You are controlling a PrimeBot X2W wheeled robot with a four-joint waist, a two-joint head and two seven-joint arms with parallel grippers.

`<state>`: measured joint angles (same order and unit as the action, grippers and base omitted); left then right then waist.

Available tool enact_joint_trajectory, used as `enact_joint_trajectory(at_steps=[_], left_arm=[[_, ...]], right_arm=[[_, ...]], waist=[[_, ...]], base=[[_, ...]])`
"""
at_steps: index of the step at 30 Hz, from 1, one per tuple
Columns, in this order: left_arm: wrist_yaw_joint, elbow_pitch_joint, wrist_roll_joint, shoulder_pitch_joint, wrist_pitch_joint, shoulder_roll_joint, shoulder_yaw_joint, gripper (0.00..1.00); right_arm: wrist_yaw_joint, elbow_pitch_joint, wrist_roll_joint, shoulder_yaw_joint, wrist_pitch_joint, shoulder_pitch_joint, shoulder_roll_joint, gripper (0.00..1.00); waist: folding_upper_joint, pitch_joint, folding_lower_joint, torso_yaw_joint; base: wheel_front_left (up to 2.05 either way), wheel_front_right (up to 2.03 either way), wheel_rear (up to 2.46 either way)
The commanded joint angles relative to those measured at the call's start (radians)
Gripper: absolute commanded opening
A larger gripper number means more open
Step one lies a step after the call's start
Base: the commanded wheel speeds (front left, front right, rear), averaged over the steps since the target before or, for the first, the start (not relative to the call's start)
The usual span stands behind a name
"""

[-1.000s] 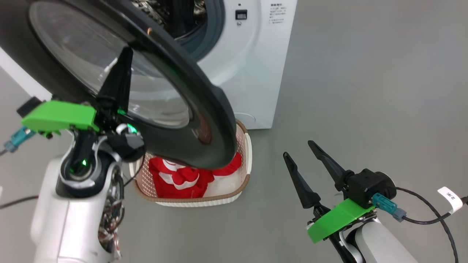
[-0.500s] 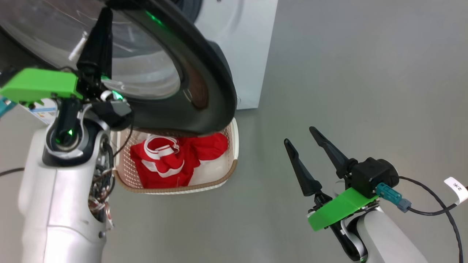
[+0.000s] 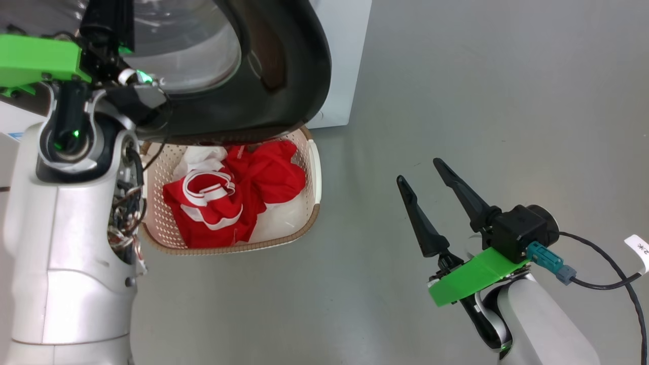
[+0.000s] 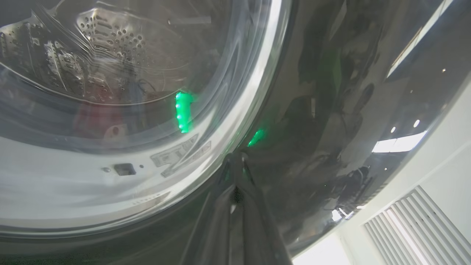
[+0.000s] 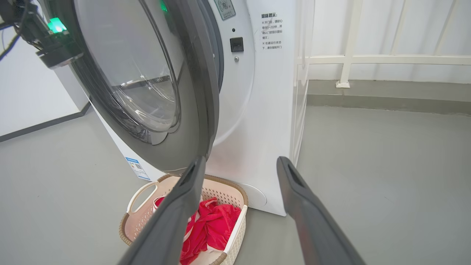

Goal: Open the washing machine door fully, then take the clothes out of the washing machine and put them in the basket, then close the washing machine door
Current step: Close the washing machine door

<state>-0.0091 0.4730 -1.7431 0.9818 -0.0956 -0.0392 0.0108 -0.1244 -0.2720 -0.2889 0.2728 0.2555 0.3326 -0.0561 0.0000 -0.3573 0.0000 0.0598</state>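
Note:
The washing machine door (image 3: 289, 61) stands partly ajar from the white washing machine (image 3: 342, 56), its black rim hanging over the far edge of the basket (image 3: 313, 167). My left gripper (image 3: 107, 20) is shut, its fingers (image 4: 235, 173) resting together against the door's outer face where the glass (image 4: 128, 92) meets the rim. Red clothes with white trim (image 3: 238, 197) lie in the basket. My right gripper (image 3: 419, 170) is open and holds nothing, out over the floor to the right of the basket. From the right wrist, the door (image 5: 191, 92), the basket (image 5: 239, 193) and the clothes (image 5: 215, 228) lie ahead.
Grey floor (image 3: 456, 91) spreads to the right of the machine. A white railing (image 5: 368, 59) runs along the wall beside the machine. A cable (image 3: 608, 279) trails from my right wrist. My left forearm (image 3: 66, 253) stands close to the basket's left side.
The head view has shifted. The door, with my shut left gripper against it, has swung toward the machine and uncovers more of the basket. The right gripper stays open.

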Motion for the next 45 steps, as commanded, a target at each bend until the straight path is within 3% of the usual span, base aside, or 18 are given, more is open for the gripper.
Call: enact_joint_trajectory(at_steps=[1, 8, 9, 11, 12, 13, 22, 26, 33, 36, 37, 45], left_arm=[[-0.012, -0.021, 0.013, 0.032, -0.005, -0.032, -0.014, 0.0], [-0.042, 0.009, 0.007, 0.023, -0.027, -0.032, -0.012, 0.0], [-0.045, 0.011, 0.005, 0.014, -0.032, -0.032, -0.012, 0.07], [-0.053, 0.01, 0.003, -0.01, -0.042, -0.034, -0.013, 0.37], [-0.057, 0.006, 0.002, -0.026, -0.047, -0.035, -0.013, 0.77], [-0.061, 0.001, 0.002, -0.042, -0.053, -0.036, -0.011, 1.0], [-0.088, -0.078, 0.05, -0.227, -0.055, -0.067, 0.005, 1.0], [-0.097, -0.136, 0.13, -0.321, -0.01, -0.093, 0.026, 1.0], [-0.109, -0.266, 0.471, -0.487, 0.203, -0.179, 0.11, 1.0], [-0.095, -0.314, 0.614, -0.549, 0.277, -0.218, 0.146, 1.0], [-0.095, -0.314, 0.614, -0.549, 0.277, -0.218, 0.146, 1.0], [-0.001, -0.42, 0.916, -0.728, 0.349, -0.28, 0.186, 1.0]], right_arm=[[-0.006, 0.027, 0.007, 0.017, 0.006, 0.017, 0.006, 1.0], [-0.006, 0.021, 0.005, 0.011, 0.006, 0.023, 0.006, 1.0], [-0.006, 0.019, 0.005, 0.01, 0.006, 0.022, 0.006, 1.0], [-0.006, 0.018, 0.003, 0.006, 0.006, 0.018, 0.006, 1.0], [-0.006, 0.018, 0.001, 0.004, 0.006, 0.015, 0.006, 1.0], [-0.006, 0.017, 0.0, 0.002, 0.006, 0.013, 0.006, 1.0], [-0.006, 0.013, -0.008, -0.006, 0.006, -0.018, 0.006, 1.0], [-0.006, 0.003, -0.011, -0.018, 0.006, -0.043, 0.006, 1.0], [-0.006, -0.008, -0.002, -0.031, 0.006, -0.082, 0.006, 1.0], [-0.006, -0.007, 0.003, -0.043, 0.006, -0.098, 0.006, 1.0], [-0.006, -0.007, 0.003, -0.043, 0.006, -0.098, 0.006, 1.0], [-0.006, 0.011, 0.02, -0.068, 0.006, -0.144, 0.006, 1.0]], waist=[[0.0, -0.005, 0.0, 0.001], [0.0, 0.002, 0.0, -0.005], [0.0, 0.006, 0.0, -0.008], [0.0, 0.019, 0.0, -0.014], [0.0, 0.025, 0.0, -0.017], [0.0, 0.033, 0.0, -0.02], [0.0, 0.125, 0.0, -0.048], [0.0, 0.172, 0.0, -0.058], [0.0, 0.242, 0.0, -0.059], [0.0, 0.264, 0.0, -0.058], [0.0, 0.264, 0.0, -0.058], [0.0, 0.322, 0.0, -0.051]], base=[[0.0, 0.0, 0.0], [0.0, 0.0, 0.0], [0.0, 0.0, 0.0], [0.0, 0.0, 0.0], [0.0, 0.0, 0.0], [0.0, 0.0, 0.0], [0.0, 0.0, 0.0], [0.0, 0.0, 0.0], [0.0, 0.0, 0.0], [0.0, 0.0, 0.0], [0.0, 0.0, 0.0], [0.0, 0.0, 0.0]])
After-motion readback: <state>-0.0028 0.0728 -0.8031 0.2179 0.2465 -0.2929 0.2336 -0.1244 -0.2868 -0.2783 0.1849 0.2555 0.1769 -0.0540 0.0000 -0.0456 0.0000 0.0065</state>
